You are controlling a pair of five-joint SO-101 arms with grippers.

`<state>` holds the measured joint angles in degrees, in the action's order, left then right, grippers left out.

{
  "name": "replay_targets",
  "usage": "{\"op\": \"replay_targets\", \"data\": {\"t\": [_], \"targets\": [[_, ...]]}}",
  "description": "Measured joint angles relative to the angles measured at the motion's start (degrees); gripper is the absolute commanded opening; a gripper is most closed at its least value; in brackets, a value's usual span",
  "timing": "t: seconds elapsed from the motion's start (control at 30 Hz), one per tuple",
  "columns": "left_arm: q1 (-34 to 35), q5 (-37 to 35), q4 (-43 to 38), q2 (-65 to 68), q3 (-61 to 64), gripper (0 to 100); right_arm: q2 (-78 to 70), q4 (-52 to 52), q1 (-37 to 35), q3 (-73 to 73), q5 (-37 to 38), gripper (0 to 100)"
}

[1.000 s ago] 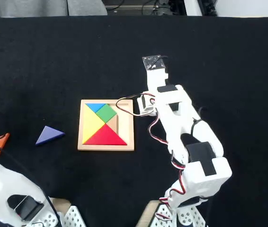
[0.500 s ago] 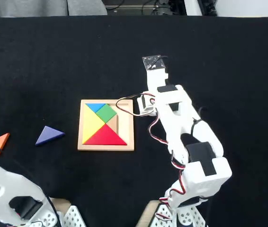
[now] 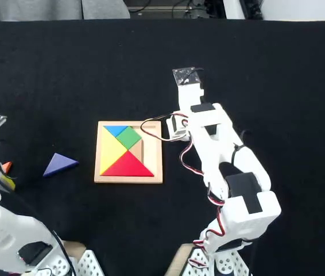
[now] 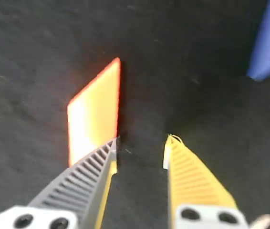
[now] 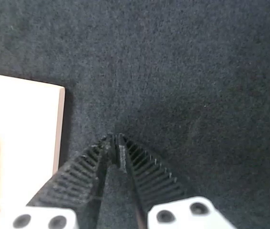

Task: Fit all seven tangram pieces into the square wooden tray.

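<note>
Five pieces sit in the square wooden tray [image 3: 129,180]: a blue triangle [image 3: 115,130], a green square [image 3: 129,138], a yellow triangle [image 3: 111,150], a red triangle [image 3: 128,165] and a wood-coloured triangle. I read bare wood along the tray side nearest the right arm. On the black cloth [image 3: 65,75], a violet-blue triangle [image 3: 59,164] lies between the tray and an orange parallelogram [image 4: 94,112], apart from both. The left gripper [image 4: 142,143] hangs over the parallelogram with its jaws moderately parted and empty, the grey fingertip [image 4: 107,151] overlapping the piece's edge. The right gripper [image 5: 115,140] sits just beside the tray's outer edge, jaws pressed together, gripping nothing.
</note>
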<state>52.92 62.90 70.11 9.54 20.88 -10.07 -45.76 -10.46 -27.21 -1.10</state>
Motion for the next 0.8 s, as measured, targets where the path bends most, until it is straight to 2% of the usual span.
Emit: {"op": "replay_targets", "data": {"t": [0.1,0.63,0.8], "targets": [[0.09,-0.79,-3.96,-0.09,0.26,17,0.00,0.00,0.00,0.00,0.00,1.1],[-0.18,-1.32,-5.01,-0.44,-0.88,17,0.00,0.00,0.00,0.00,0.00,1.1],[-0.18,-2.64,-11.25,-0.44,-0.97,17,0.00,0.00,0.00,0.00,0.00,1.1]]}}
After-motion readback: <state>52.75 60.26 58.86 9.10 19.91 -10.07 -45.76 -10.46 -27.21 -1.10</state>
